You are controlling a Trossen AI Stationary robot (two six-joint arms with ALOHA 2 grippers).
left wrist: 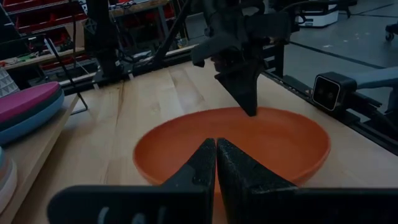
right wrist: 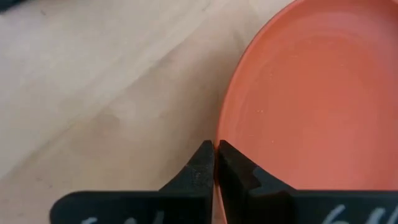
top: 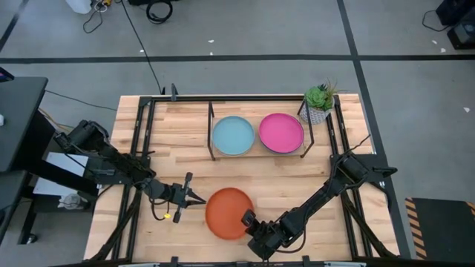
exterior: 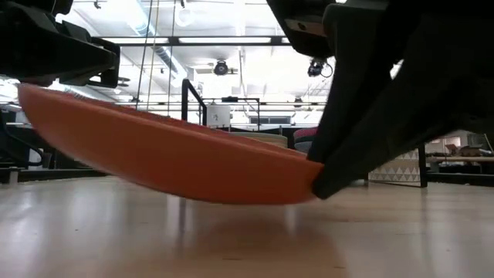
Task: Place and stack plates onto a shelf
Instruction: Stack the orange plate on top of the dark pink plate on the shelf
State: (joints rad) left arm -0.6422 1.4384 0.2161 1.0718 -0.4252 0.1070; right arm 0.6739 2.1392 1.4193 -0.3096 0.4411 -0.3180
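Observation:
An orange plate (top: 228, 213) is at the table's near middle, tilted with its left side higher in the low view (exterior: 170, 154). My left gripper (top: 202, 199) is shut and level at the plate's left rim. My right gripper (top: 249, 221) is shut on the plate's near right rim. A light aqua plate (top: 233, 136) and a magenta plate (top: 280, 133) lie side by side on the shelf (top: 211, 126) at the far middle. In the left wrist view the magenta plate (left wrist: 25, 99) lies on a blue plate (left wrist: 31, 123). My left gripper's shut fingertips (left wrist: 205, 163) are over the orange plate's left rim (left wrist: 144, 163), coming level from the table's left; I cannot tell whether they lie against the rim or clear of it. My right gripper pinches the plate's near right rim (right wrist: 219, 127) between its two fingers, one finger inside the plate and one outside. The fingers (exterior: 328, 174) slant down from the right. The plate's right side is lower than its left; whether its underside touches the table I cannot tell.
A small potted plant (top: 319, 102) stands at the shelf's right end. A black frame (top: 141, 148) edges the table. Bare wood lies between the shelf and the orange plate.

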